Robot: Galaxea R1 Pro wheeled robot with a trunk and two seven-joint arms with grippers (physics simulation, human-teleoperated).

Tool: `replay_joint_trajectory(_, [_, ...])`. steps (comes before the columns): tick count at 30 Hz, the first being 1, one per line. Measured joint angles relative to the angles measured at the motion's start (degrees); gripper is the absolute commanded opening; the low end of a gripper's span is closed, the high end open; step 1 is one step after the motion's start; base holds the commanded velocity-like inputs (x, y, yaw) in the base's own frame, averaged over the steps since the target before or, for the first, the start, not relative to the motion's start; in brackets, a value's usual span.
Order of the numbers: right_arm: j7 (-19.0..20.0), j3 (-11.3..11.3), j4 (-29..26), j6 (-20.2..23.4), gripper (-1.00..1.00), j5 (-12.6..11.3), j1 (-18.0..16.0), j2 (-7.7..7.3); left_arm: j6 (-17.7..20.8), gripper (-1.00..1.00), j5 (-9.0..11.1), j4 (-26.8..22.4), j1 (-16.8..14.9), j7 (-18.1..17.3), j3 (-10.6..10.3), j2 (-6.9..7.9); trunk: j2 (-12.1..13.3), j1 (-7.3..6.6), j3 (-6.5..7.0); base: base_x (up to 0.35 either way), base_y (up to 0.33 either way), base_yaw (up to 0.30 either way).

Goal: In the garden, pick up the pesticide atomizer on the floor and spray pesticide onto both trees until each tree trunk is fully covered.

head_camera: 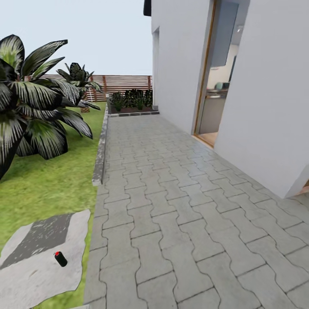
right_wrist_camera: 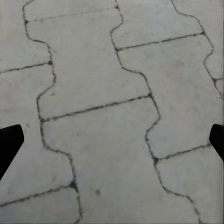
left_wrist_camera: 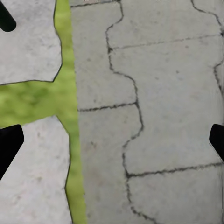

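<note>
The pesticide atomizer (head_camera: 60, 259), a small black bottle with a red cap, lies on a whitish stone slab (head_camera: 34, 274) in the grass at the lower left of the head view. My left gripper (left_wrist_camera: 112, 142) is open, with dark fingertips (left_wrist_camera: 9, 147) far apart over the seam between the grey paving and a strip of grass. A dark rounded shape (left_wrist_camera: 5, 18) sits at the edge of that view on a slab. Over bare paving stones, my right gripper (right_wrist_camera: 112, 142) hangs open with nothing between its fingers. The two tall trees are out of view.
Grey interlocking paving (head_camera: 180, 214) runs ahead beside a white house wall (head_camera: 266, 128) with an open doorway (head_camera: 214, 86). A stone kerb (head_camera: 101, 150) borders the lawn (head_camera: 47, 184). Short palms (head_camera: 30, 103) stand at the left, and a brown slat fence (head_camera: 124, 83) closes the back.
</note>
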Motion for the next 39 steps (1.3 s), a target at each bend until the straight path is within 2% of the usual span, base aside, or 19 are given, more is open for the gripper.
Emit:
replay_joint_trajectory(16, [0.0, 0.0, 0.0, 0.0, 1.00, 0.0, 0.0, 0.27, 0.0, 1.00, 0.1, 0.0, 0.0, 0.0, 0.0, 0.00, 0.0, 0.01, 0.00, 0.181, -0.233, 0.279])
replay_joint_trajectory(32, [0.0, 0.0, 0.0, 0.0, 1.00, 0.0, 0.0, 0.27, 0.0, 1.00, 0.1, -0.1, 0.0, 0.0, 0.0, 0.00, 0.0, 0.02, 0.00, 0.026, -0.017, 0.279])
replay_joint_trajectory(39, [0.0, 0.0, 0.0, 0.0, 1.00, 0.0, 0.0, 0.27, 0.0, 1.00, 0.1, -0.1, 0.0, 0.1, 0.1, 0.00, 0.0, 0.00, 0.00, 0.151, -0.085, 0.279])
